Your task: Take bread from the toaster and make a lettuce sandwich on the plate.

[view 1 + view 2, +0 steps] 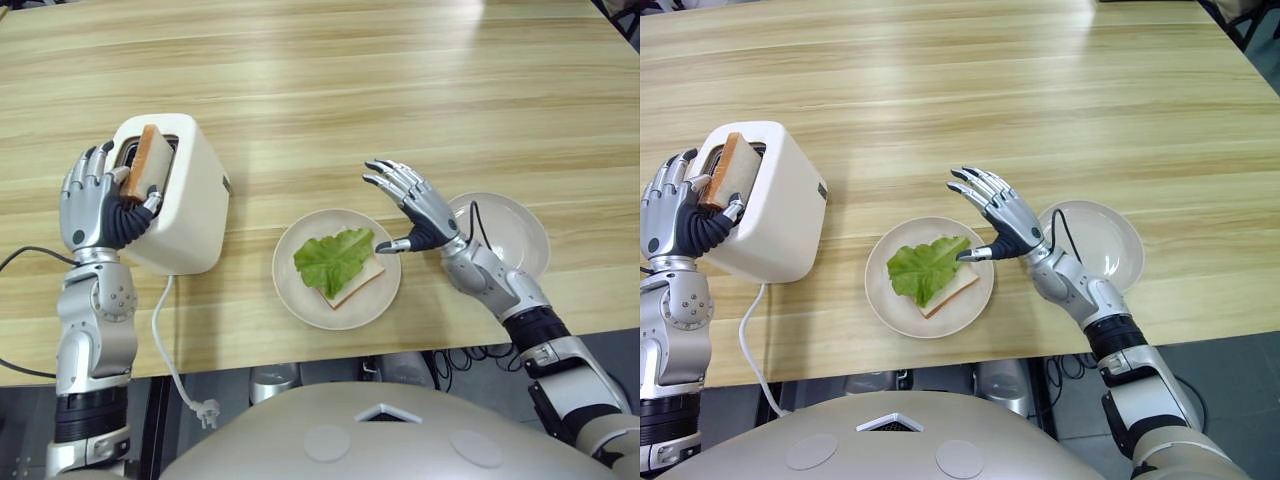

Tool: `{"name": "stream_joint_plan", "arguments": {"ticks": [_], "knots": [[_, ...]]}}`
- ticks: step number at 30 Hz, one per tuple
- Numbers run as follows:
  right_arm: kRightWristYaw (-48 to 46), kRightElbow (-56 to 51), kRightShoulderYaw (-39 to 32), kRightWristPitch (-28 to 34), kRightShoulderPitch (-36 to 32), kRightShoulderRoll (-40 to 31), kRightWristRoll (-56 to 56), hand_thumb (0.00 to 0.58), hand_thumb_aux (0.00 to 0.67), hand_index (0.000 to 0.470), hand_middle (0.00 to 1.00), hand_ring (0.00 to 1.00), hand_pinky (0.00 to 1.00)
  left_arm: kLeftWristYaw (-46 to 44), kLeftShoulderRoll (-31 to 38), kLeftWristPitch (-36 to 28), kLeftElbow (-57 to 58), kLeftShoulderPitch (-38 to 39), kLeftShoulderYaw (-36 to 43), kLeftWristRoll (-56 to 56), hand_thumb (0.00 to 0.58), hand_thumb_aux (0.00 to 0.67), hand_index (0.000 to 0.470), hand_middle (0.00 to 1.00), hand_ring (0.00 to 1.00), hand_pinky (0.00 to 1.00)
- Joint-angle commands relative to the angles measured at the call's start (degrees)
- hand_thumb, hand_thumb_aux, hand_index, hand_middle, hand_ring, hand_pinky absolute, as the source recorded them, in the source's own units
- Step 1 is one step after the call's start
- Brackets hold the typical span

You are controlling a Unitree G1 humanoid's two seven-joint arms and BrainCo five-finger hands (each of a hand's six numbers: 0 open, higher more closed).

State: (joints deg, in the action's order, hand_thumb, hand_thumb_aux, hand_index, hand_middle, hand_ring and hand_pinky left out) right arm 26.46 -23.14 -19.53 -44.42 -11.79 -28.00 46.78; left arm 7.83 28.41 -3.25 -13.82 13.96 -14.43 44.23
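On the left of the wooden table (350, 90) stands a cream toaster (190, 210), with a bread slice (148, 158) sticking up out of its slot. The left hand (92, 200) is open beside that slice, fingers nearly straight and not yet closed on it. Near the middle sits a round plate (345, 312) holding a bottom slice (362, 280) with a lettuce leaf (333, 258) lying on top. The right hand (420, 205) hovers just right of the plate, fingers spread wide and holding nothing, its thumb tip over the plate's rim. Behind that hand is a shallow pale bowl (515, 235), its smooth floor showing, close to the plate but apart from it. Toaster and plate both sit near the table's front edge, and the toaster's cord (160, 330) hangs over it. A strip of wood separates toaster and plate, and a broad stretch runs to the far edge
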Motion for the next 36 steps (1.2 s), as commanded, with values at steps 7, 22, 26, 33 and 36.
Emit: {"name": "stream_joint_plan", "arguments": {"ticks": [7,22,26,33,36], "knots": [[0.3,-0.9,-1.0,1.3,-0.2,0.7,1.4,0.000,0.000,0.000,0.00,0.00,0.00,7.6,-0.2,3.9,-7.9,-4.4,-5.4,-3.3,0.580,0.670,0.460,1.00,1.00,1.00],[1.8,2.3,3.0,0.7,0.1,0.0,-3.3,0.000,0.000,0.000,0.00,0.00,0.00,-4.4,-7.2,7.2,-19.9,-12.8,4.6,-21.8,0.580,0.670,0.460,1.00,1.00,1.00],[2.3,5.9,5.0,-1.7,1.3,-0.6,-5.3,0.000,0.000,0.000,0.00,0.00,0.00,-9.7,-12.1,9.1,-16.4,-9.1,14.6,-27.1,0.580,0.670,0.460,1.00,1.00,1.00],[0.7,9.4,7.6,-2.5,5.0,-2.6,-6.3,0.000,0.000,0.000,0.00,0.00,0.00,-18.6,-18.0,6.1,-7.5,-2.7,24.5,-38.7,0.580,0.670,0.460,1.00,1.00,1.00],[-0.5,9.8,7.8,-3.2,6.6,-3.2,-6.8,0.000,0.000,0.000,0.00,0.00,0.00,-21.7,-19.5,3.8,-4.4,-0.5,26.4,-42.9,0.580,0.670,0.460,1.00,1.00,1.00]]}}
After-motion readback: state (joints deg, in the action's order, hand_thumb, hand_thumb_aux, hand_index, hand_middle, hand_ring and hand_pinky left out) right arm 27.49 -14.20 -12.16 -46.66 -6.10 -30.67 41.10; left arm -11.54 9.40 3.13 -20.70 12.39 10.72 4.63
